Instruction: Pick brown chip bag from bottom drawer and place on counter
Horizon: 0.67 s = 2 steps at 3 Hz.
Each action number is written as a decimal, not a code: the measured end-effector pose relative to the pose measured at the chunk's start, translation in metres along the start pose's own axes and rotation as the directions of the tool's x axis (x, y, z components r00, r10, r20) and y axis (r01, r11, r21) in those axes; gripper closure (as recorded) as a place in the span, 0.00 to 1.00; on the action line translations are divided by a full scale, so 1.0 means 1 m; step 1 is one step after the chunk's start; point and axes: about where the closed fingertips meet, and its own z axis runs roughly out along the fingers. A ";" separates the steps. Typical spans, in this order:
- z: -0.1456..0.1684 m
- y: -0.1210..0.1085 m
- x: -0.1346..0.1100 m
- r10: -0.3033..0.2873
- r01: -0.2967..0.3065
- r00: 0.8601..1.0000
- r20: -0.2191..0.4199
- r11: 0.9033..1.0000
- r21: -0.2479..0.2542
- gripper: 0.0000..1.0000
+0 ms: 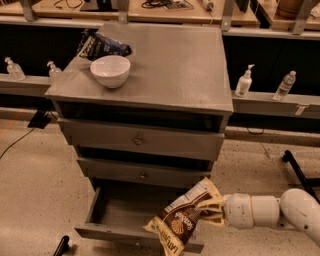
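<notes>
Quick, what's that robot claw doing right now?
Gripper: shut on the brown chip bag, over the front right edge of the open bottom drawer.

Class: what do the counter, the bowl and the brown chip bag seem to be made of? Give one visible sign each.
The counter: brushed grey metal, dull streaked sheen. The bowl: probably glazed ceramic, smooth glossy white. The brown chip bag, held by the gripper at the open bottom drawer: likely plastic film, crinkled and creased.

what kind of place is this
Likely a robotics lab or workshop: wooden bench, pump bottles, grey drawer cabinet. The tool holds the brown chip bag above the bottom drawer.
</notes>
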 end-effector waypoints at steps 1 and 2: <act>-0.029 -0.055 -0.044 -0.096 0.092 0.985 -0.143 0.995 -0.039 1.00; -0.053 -0.104 -0.073 -0.138 0.125 0.956 -0.260 0.990 -0.065 1.00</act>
